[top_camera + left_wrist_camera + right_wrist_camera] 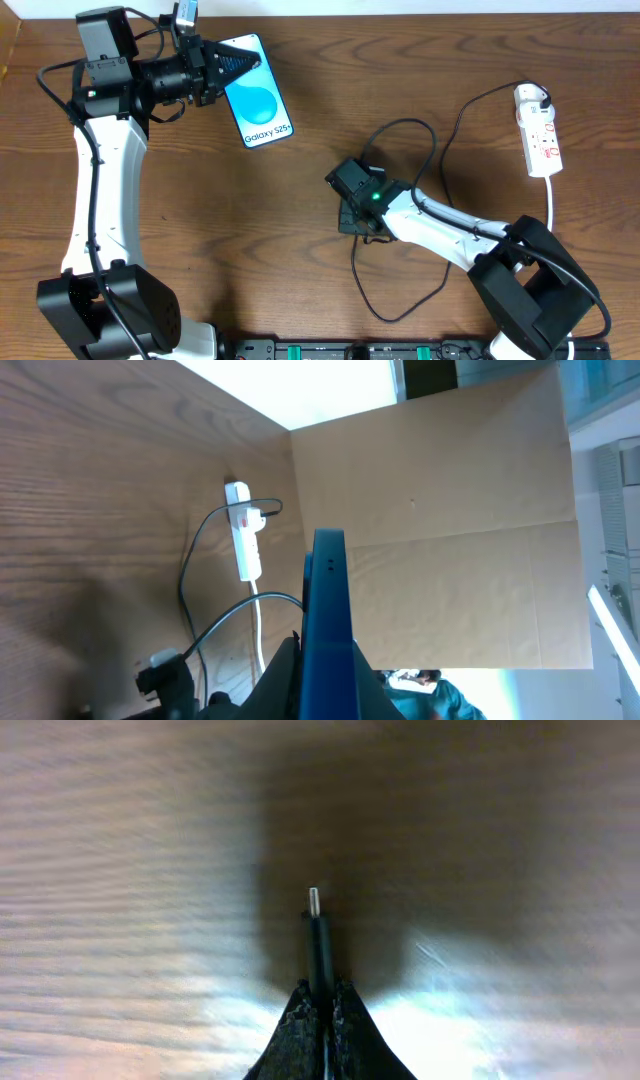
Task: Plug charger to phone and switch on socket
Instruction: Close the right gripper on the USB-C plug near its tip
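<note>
Wood-grain worktop [250, 230] is seen under both arms. At the left, the phone [258, 95], marked "Galaxy S25+", is gripped by the closed left jaws. In the middle, the charger [320, 945] is pinched near its tip by the closed right jaws, well apart from the phone. At the right, the socket [537, 130] is left untouched. Plugging and switching are judged as still to be done.

Blue phone [264, 102], white socket [540, 135], black charger [318, 952]

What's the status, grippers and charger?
Left gripper shut on phone. Right gripper shut on charger, connector tip sticking out, not yet in phone. Socket off to the right, untouched. Nothing between tip and phone.
</note>
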Controlling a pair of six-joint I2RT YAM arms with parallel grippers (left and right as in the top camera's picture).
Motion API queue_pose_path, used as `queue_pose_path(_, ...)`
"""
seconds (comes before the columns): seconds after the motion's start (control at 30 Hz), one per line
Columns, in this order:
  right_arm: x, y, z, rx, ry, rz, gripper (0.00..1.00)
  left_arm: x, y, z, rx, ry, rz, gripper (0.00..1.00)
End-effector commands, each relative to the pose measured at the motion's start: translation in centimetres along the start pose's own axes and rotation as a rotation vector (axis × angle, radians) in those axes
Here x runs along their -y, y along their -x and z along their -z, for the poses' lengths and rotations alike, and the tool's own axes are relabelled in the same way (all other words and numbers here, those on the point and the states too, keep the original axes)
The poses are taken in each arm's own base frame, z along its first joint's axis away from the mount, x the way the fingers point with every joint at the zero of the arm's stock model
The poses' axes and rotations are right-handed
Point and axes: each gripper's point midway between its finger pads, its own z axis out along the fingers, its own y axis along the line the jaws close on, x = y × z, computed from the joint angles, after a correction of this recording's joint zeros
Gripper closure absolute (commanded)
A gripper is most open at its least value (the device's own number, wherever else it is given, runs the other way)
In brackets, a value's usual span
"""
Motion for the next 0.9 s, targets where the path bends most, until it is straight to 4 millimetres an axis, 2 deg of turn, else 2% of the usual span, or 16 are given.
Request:
queue_pose_path(0.0,2.9,-1.9,-1.0,-0.069,-0.111,-0.075,0.99,1.3,-0.6,0.2,-0.020,-0.034,-0.023,0.93)
queue_pose_path(0.13,4.9,-4.0,-0.4,-0.150,-0.202,-0.131,0.99,1.2,-0.7,0.2,-0.021,-0.034,-0.020,0.93)
queue_pose_path(0.23,5.2,-4.7,-0.2,-0.171,-0.220,-0.123,0.97,1.2,-0.7,0.2,-0.020,-0.034,-0.020,0.93)
queue_pose_path(0.37,5.0,-4.7,-0.3,-0.166,-0.213,-0.118,0.40,1.2,-0.7,0.2,-0.021,-0.034,-0.020,0.93)
queue_pose_path(0.4,5.0,-4.7,-0.3,-0.166,-0.213,-0.118,0.37,1.2,-0.7,0.2,-0.021,-0.034,-0.020,0.93)
queue_pose_path(0.5,4.9,-4.6,-0.3,-0.164,-0.211,-0.117,0.36,1.2,-0.7,0.2,-0.021,-0.034,-0.020,0.93)
queue_pose_path(0.7,4.5,-4.4,-0.4,-0.153,-0.195,-0.118,0.53,1.2,-0.7,0.2,-0.021,-0.034,-0.020,0.93)
queue_pose_path(0.87,4.1,-3.9,-0.6,-0.136,-0.174,-0.118,0.56,1.2,-0.7,0.2,-0.021,-0.034,-0.019,0.92)
